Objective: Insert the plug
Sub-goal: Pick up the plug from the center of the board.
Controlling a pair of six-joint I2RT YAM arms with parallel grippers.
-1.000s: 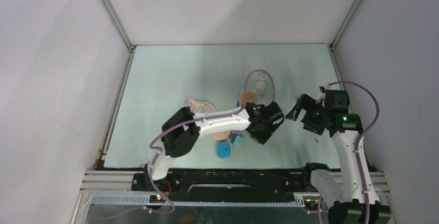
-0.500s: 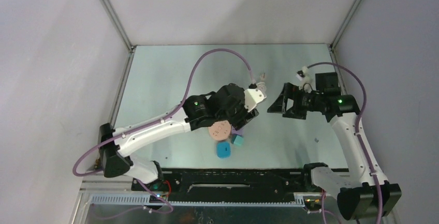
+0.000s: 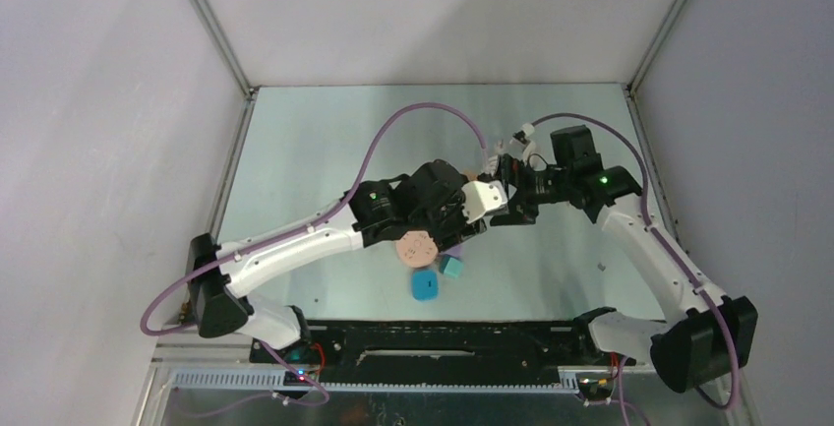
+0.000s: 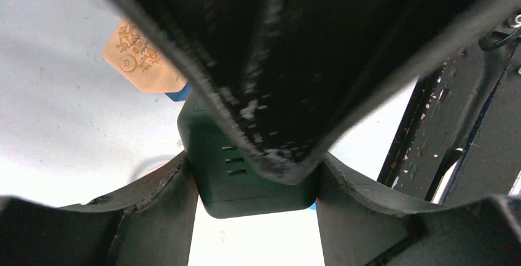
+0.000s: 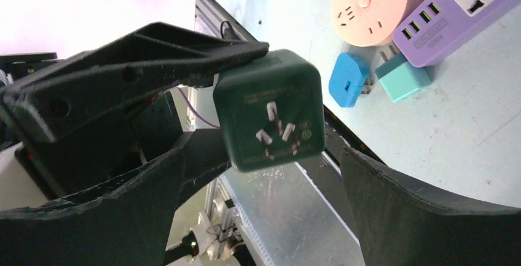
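Left end effector (image 4: pixel 255 174) is clamped on the plug (image 5: pixel 268 109), about half closed around it. The plug is a matte dark green cube with rounded corners, three bright metal prongs facing my right wrist cam and small slots on one side. It's held up off the tabletop (image 3: pixel 315 151), near the round pink socket (image 3: pixel 418 246). Right end effector (image 3: pixel 513 202) is spread wide, scuffed black fingers either side of the plug; I can't tell if they touch it. Purple power strip (image 5: pixel 451 14) is smooth plastic with a row of ports. Blue plug (image 5: pixel 348 78) and teal adapter (image 5: pixel 402 77) lie just beside it. Versus half a second back, the right arm has closed the gap from the right and the left has barely shifted. Tabletop is pale, smooth and lightly speckled, with plain white walls (image 3: pixel 433 13) and aluminium frame rails (image 3: pixel 211 23).
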